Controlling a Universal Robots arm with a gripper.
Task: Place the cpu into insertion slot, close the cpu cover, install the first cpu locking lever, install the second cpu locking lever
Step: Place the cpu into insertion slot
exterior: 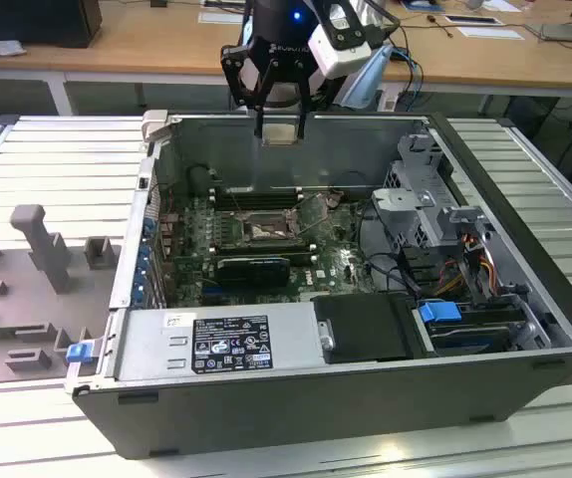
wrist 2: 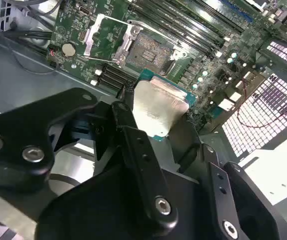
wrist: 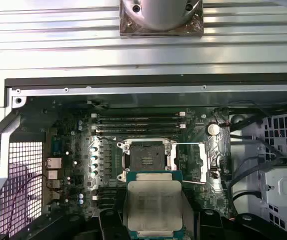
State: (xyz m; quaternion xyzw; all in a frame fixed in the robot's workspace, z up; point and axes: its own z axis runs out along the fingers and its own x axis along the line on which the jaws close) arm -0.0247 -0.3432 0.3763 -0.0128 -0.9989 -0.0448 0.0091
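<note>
Currently the cpu (wrist: 153, 206) is held by its edges between the fingers of the gripper (exterior: 280, 123), which are closed only as far as the chip's width allows. Its pale metal face is turned toward both wrist cameras. It is carried in the air over the open computer case (exterior: 366, 398), well apart from the board below. The insertion slot (wrist: 145, 160) is seen empty, its contact field bare, and the cpu cover (wrist 2: 107, 34) is swung up and back beside it. Judged from this, none of the four steps is finished: the chip is in hand but not seated, the cover is not closed, and both locking steps remain.

Height is given by the exterior view, where the chip is seen about level with the case's upper rim, near the back wall, with the socket far beneath on the motherboard (exterior: 316, 264). That gap cannot be read in the first wrist view, where the chip merely appears just short of the socket, though their edges are shown roughly parallel there. The raised cover's large cut-out is shown best in the second wrist view.
</note>
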